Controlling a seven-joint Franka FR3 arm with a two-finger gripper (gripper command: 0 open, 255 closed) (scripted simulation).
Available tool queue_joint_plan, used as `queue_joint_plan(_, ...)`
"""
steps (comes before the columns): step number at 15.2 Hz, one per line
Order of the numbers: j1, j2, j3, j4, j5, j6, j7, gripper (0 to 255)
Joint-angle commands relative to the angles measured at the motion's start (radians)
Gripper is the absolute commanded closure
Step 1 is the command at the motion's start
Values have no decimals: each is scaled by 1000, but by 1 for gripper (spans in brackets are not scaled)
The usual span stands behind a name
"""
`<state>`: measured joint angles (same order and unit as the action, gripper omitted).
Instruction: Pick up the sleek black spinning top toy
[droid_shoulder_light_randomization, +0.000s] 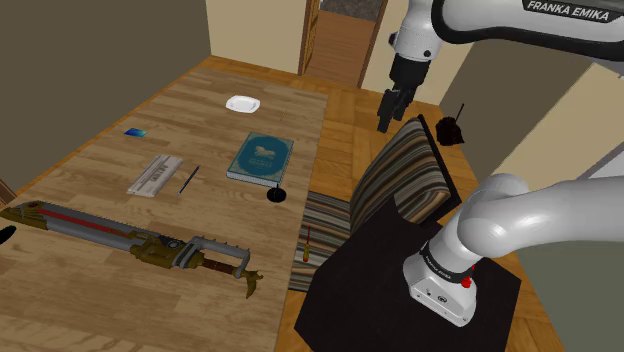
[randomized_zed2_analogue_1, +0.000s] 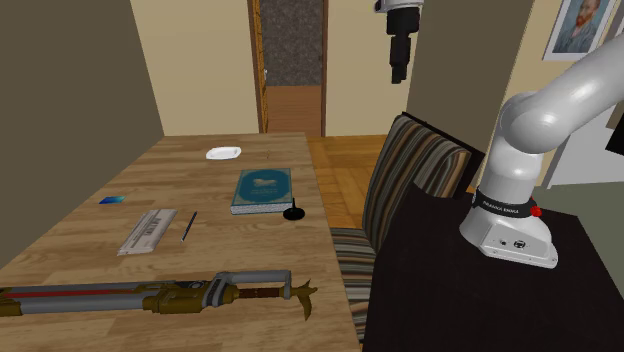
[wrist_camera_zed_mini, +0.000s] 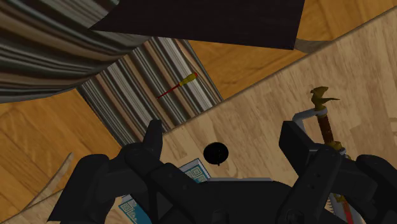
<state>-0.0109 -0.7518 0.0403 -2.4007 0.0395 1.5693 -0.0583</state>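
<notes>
Shoulder view: top near table edge

Small black top, flat round disc, thin stem upright, standing on the wooden surface near its edge, just beside a book

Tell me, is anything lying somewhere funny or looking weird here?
Yes. A thin red-and-yellow tool lies on the striped chair seat, not on the table. A long weapon-like thing sprawls across the table, which looks strange. Nothing looks spilled or broken.
</notes>
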Motion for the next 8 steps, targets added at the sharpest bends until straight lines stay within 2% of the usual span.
queue_joint_plan(1,0,0,0,0,0,0,0,0)
queue_joint_plan(8,0,217,-11,-29,41,218,-8,0)
